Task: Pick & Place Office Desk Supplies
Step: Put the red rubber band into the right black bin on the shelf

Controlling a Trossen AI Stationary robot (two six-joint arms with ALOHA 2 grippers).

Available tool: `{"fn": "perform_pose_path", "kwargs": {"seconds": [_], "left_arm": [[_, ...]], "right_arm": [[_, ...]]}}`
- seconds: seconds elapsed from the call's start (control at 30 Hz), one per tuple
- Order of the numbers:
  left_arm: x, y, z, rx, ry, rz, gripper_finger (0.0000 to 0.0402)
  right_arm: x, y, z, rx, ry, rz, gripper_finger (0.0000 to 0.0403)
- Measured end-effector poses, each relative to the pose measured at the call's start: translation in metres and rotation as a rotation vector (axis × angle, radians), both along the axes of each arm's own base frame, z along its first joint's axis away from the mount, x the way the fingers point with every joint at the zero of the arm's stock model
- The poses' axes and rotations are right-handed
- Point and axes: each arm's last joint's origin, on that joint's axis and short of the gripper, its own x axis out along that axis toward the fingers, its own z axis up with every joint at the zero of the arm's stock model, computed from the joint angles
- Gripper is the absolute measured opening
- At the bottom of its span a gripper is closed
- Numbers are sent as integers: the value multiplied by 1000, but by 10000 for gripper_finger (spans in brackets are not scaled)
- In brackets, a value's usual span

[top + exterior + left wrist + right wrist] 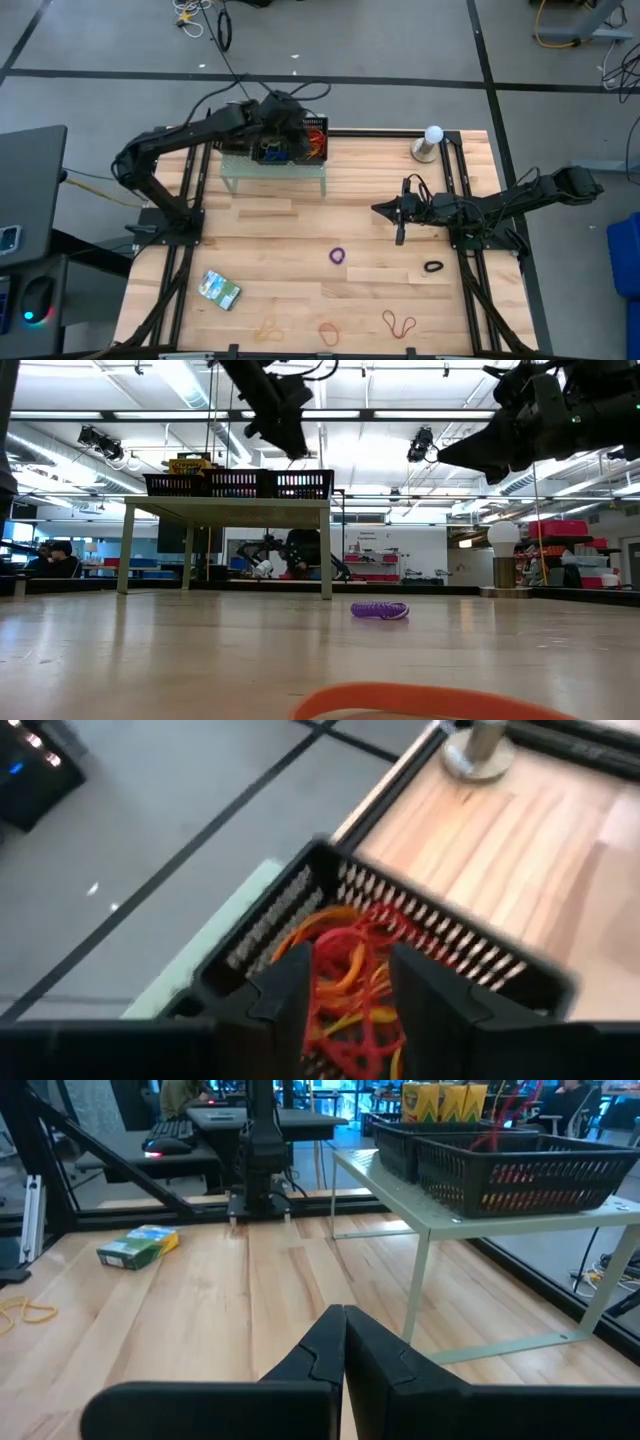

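Note:
My left gripper (350, 1005) hangs open above a black mesh tray (480, 955) that stands on the pale-green shelf (275, 172) at the table's far side. A tangle of red and orange rubber bands (345, 960) lies in the tray, below and between the fingers. On the table lie a purple band (338, 256), a black band (433, 267), orange bands (399, 322), a tan band (268, 328) and a green-white-blue packet (219, 289). My right gripper (385, 210) hovers shut over the table's middle right, holding nothing.
A second mesh tray (405, 1130) on the shelf holds upright packets (440, 1100). A white bulb on a metal stand (432, 140) sits at the far right corner. Black frame rails (465, 250) run along both sides. Bare wood lies between the shelf and the near bands.

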Motion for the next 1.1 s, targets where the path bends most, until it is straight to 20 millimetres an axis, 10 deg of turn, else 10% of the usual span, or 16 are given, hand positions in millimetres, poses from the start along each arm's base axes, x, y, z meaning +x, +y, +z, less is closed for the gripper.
{"fn": "perform_pose_path", "kwargs": {"seconds": [0.7,1.1], "left_arm": [[18,4,1,-15,274,-183,158],[-16,-53,16,51,157,-371,9]], "right_arm": [[0,0,1,1,-13,-4,11],[0,0,3,3,-28,-4,11]]}}
